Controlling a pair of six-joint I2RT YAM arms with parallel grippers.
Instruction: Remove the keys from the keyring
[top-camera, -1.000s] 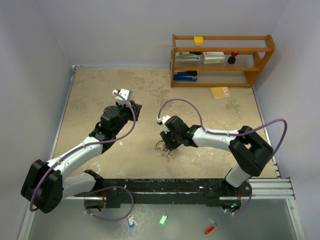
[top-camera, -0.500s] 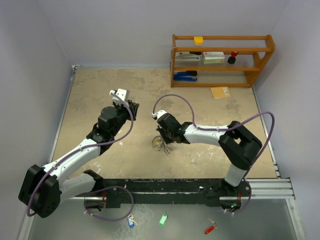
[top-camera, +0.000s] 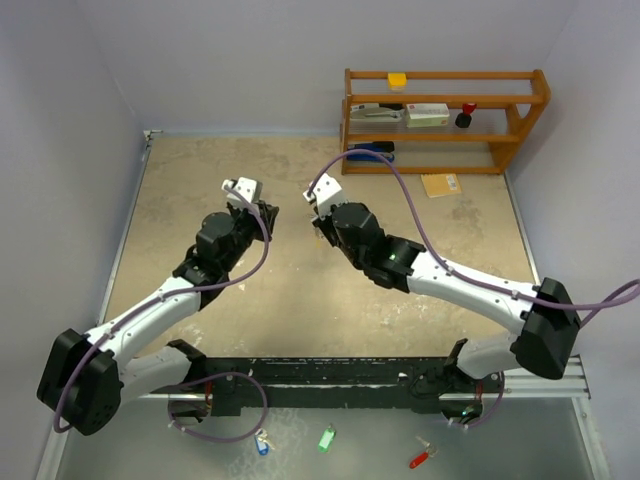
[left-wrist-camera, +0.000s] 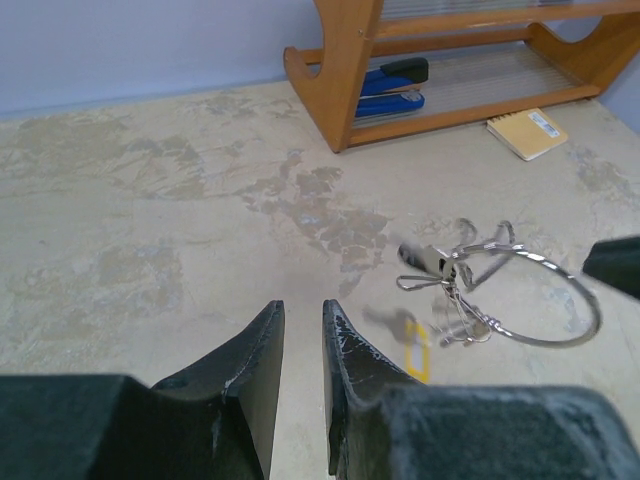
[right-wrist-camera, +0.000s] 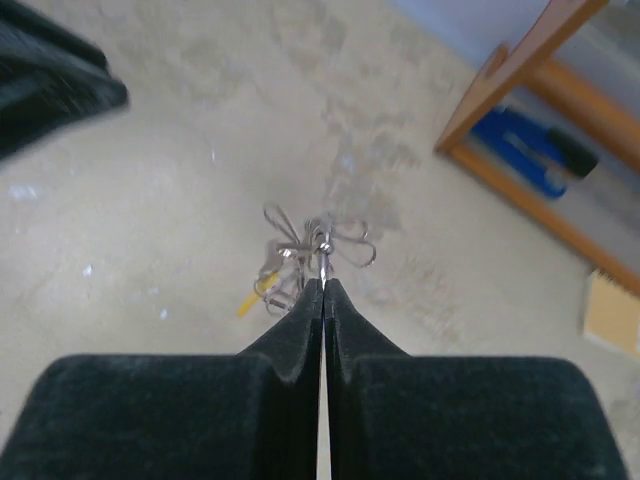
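Observation:
My right gripper (right-wrist-camera: 322, 283) is shut on the thin silver keyring (right-wrist-camera: 322, 255), seen edge-on, and holds it above the table. The keys (right-wrist-camera: 295, 255) hang from it in a bunch, with the yellow-headed key (right-wrist-camera: 252, 297) lowest. In the left wrist view the keyring (left-wrist-camera: 545, 261) hangs to the right, with silver keys (left-wrist-camera: 440, 268) and the yellow key (left-wrist-camera: 418, 350) on it. My left gripper (left-wrist-camera: 302, 308) is empty, its jaws a narrow gap apart, short of the ring. In the top view the left gripper (top-camera: 270, 213) and right gripper (top-camera: 318, 228) face each other; the ring is hidden there.
A wooden shelf (top-camera: 445, 120) stands at the back right, with a blue stapler (top-camera: 372, 152) on its bottom level and a yellow notepad (top-camera: 441, 184) on the table in front. Blue (top-camera: 262, 441), green (top-camera: 326, 438) and red (top-camera: 421, 459) keys lie beyond the near rail.
My right arm has lifted the keyring off the table and carried it back and up, level with the left gripper. The left arm has barely moved.

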